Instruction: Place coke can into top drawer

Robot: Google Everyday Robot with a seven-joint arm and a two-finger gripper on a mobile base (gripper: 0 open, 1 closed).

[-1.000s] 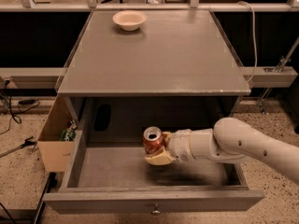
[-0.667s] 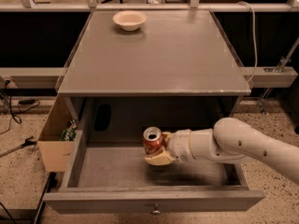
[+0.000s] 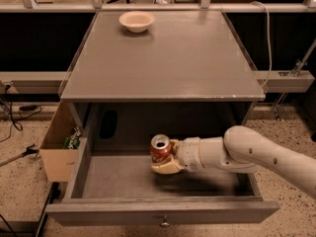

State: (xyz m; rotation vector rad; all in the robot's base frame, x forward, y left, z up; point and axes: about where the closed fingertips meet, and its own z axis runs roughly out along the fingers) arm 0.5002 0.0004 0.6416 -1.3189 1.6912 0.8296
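Observation:
The coke can (image 3: 160, 148), red with a silver top, stands upright inside the open top drawer (image 3: 123, 174), near its middle. My gripper (image 3: 166, 158) reaches in from the right on a white arm and is shut on the can's right side, with a cream finger (image 3: 168, 168) under and beside it. The can sits at or just above the drawer floor; I cannot tell if it touches. The drawer's front panel with its small round knob (image 3: 163, 223) is at the bottom of the view.
A cream bowl (image 3: 137, 20) sits at the back of the grey cabinet top (image 3: 168, 58). An open cardboard box (image 3: 61, 142) with green items stands to the left of the drawer. Cables lie on the floor at left.

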